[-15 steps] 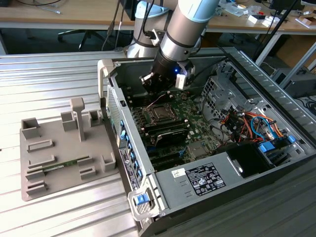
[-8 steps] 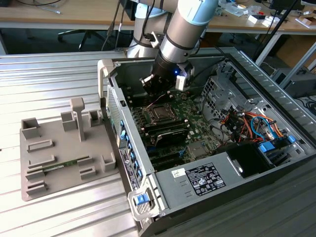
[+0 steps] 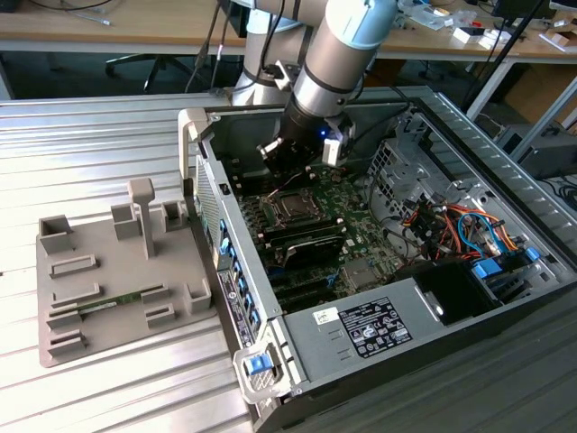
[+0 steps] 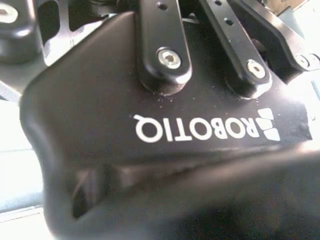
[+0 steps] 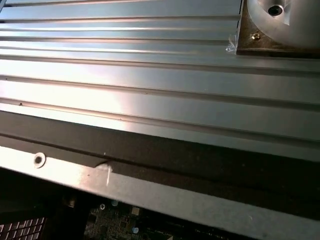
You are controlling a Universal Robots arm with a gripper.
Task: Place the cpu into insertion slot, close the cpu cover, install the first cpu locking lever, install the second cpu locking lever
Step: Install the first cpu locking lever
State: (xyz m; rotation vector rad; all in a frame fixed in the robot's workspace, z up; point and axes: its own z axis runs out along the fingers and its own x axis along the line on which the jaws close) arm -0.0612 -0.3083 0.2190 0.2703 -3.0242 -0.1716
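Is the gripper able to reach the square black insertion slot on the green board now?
Probably yes: the gripper hangs inside the open case just above the insertion slot, with nothing between them.

The surface (image 5: 150, 100) is ribbed, shiny metal. The gripper (image 4: 165, 125) body is matt black plastic with glossy screws. The tray (image 3: 117, 280) looks matt grey plastic.

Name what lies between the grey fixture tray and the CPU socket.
In the exterior view, the computer case's side wall stands between the grey fixture tray and the insertion slot.
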